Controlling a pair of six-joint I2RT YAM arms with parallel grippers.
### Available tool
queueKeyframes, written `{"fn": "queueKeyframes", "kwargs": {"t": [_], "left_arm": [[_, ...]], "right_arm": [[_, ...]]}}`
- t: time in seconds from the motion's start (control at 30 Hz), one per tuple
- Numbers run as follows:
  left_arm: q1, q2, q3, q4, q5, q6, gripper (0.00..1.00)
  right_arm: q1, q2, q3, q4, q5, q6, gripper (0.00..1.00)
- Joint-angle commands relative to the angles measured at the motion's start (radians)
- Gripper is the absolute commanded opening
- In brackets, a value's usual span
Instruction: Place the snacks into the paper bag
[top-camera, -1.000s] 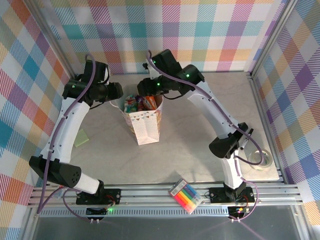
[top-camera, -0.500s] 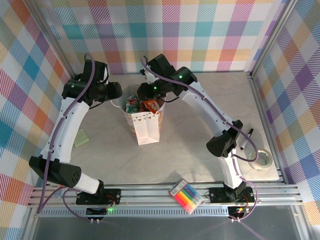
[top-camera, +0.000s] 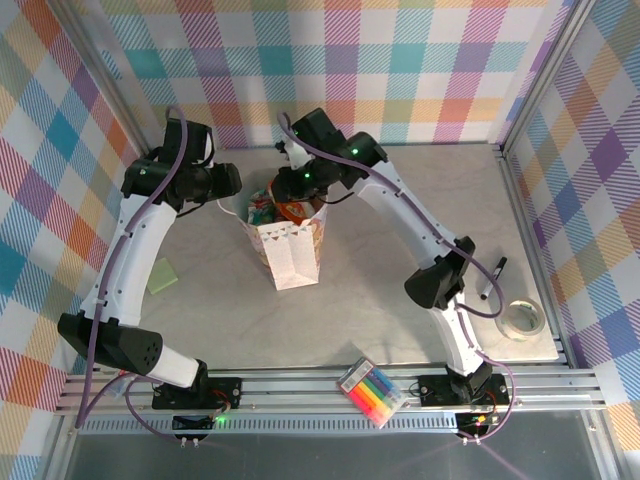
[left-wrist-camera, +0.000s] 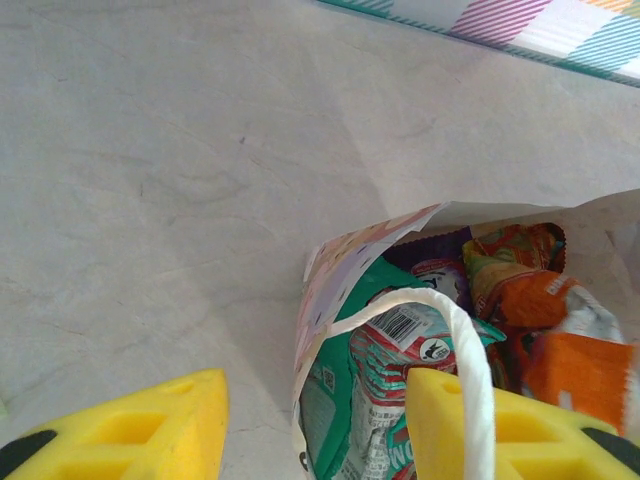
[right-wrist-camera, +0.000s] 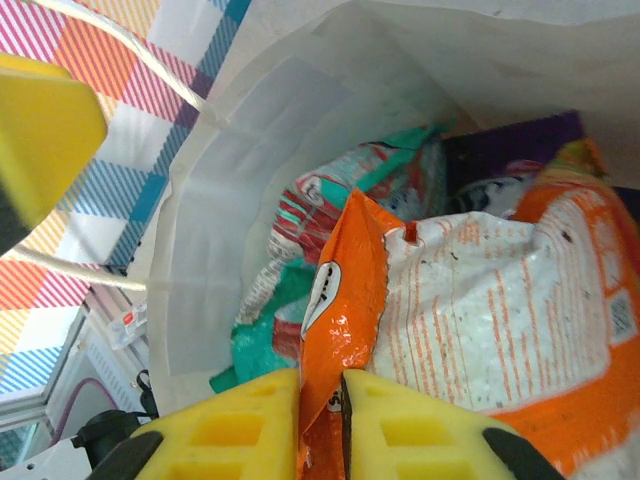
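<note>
The white paper bag stands upright mid-table with snacks showing in its mouth. My left gripper is open at the bag's left wall: one finger is outside, the other above the rim at the rope handle. My right gripper, at the bag's mouth, is shut on the edge of an orange packet. Beside it lie a white-backed orange packet, the teal packet and a purple packet.
A flat pack of coloured marker pens lies on the front rail. A tape roll and a black pen sit at the right of the table. A green pad lies at the left.
My right gripper has moved down at the bag's mouth and its jaws have closed on the orange packet. The left arm has stayed where it was.
</note>
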Motion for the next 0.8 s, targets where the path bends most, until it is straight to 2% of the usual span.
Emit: {"fn": "queueKeyframes", "kwargs": {"t": [0.0,0.43,0.57,0.77], "left_arm": [[0.015,0.004,0.030,-0.025,-0.006,0.020,0.50],[0.017,0.020,0.031,-0.023,0.015,0.022,0.50],[0.017,0.019,0.032,-0.023,0.011,0.024,0.50],[0.017,0.018,0.036,-0.017,0.022,0.020,0.50]], "right_arm": [[0.000,0.058,0.037,-0.006,-0.062,0.019,0.18],[0.000,0.129,0.050,-0.005,-0.079,0.029,0.22],[0.000,0.067,0.021,-0.049,0.043,-0.015,0.22],[-0.001,-0.082,-0.046,-0.035,0.151,-0.045,0.22]]}}
